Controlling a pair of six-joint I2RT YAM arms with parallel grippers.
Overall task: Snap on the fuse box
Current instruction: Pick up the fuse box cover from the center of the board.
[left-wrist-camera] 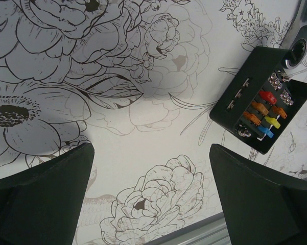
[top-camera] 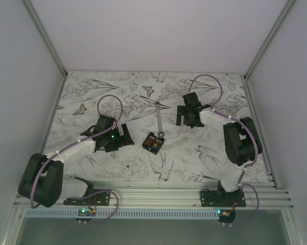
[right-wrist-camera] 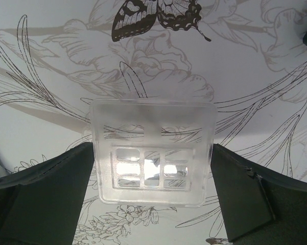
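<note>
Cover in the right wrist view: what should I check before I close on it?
1. the cover sits inside the right gripper: ok.
2. the right gripper is open: ok.
3. the fuse box lies fuses up: ok.
4. the wrench is clear of the fuse box: cannot tell; its head lies at the box's corner.
5. the left gripper is open and empty: ok.

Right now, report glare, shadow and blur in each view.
Top external: even, soft light; the fuse box small and grainy. Left wrist: fuse box crisp, left pincer dark and soft-edged, faint shadows on the tablecloth. Right wrist: glare in the windows of the clear lid; butterfly print sharp.
</note>
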